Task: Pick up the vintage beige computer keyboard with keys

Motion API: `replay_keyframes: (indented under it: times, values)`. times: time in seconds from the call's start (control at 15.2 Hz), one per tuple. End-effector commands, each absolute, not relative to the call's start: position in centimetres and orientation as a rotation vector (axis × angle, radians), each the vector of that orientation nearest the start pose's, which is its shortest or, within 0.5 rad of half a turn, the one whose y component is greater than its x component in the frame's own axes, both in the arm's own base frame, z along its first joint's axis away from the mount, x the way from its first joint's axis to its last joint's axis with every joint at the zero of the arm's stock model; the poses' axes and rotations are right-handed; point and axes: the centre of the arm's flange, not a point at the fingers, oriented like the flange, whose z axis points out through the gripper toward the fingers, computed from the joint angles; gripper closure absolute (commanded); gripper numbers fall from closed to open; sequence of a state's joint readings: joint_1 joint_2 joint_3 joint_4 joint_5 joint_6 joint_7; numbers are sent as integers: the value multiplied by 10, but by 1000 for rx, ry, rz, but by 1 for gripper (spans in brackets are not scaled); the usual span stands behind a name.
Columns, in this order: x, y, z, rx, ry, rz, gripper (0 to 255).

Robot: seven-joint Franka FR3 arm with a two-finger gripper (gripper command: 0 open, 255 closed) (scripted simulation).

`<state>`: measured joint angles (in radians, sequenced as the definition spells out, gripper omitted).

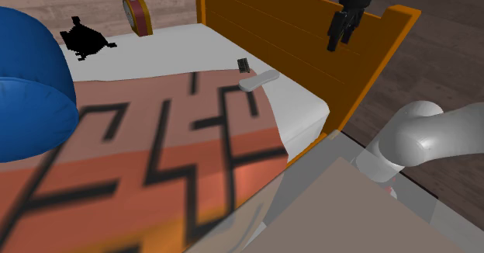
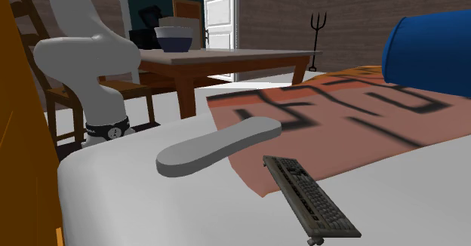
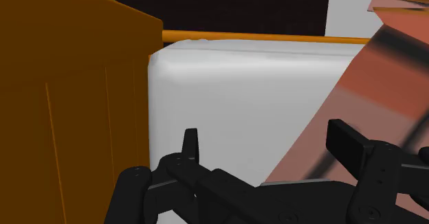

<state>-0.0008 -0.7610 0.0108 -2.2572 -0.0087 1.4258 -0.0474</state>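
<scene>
- Although beige is named in the task, the keyboard (image 1: 243, 64) is drawn dark grey. It is found on the white bed (image 1: 178, 50), well right of the blue pillow (image 1: 31, 81) in the shoulder view, at the far edge of the patterned blanket (image 1: 124, 150).
- Just right of it and nearer, a flat grey oblong thing (image 1: 258, 81) is laid partly on the blanket, close to the keyboard but apart from it.
- The keyboard is judged thin, stiff and light. Little edge is offered above the soft mattress, so hold is best taken across the short width near the middle, where tipping is least likely.
- Farther right, the gripper (image 1: 341, 28) is held above the orange bed end (image 1: 295, 34), well apart from the keyboard. In the wrist view the fingers (image 3: 191, 147) are seen spread, with nothing between them.
</scene>
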Motion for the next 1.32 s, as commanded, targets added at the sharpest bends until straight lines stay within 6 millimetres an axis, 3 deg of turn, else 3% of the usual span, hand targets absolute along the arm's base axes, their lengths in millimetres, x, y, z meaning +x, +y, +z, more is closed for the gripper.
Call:
replay_keyframes:
  times: [0.0,0.66,1.25]
  values:
    - [299,3,617,-3153,-84,112,0]
    - [399,40,551,-3185,186,11,0]
    - [497,57,497,-3190,433,-81,0]
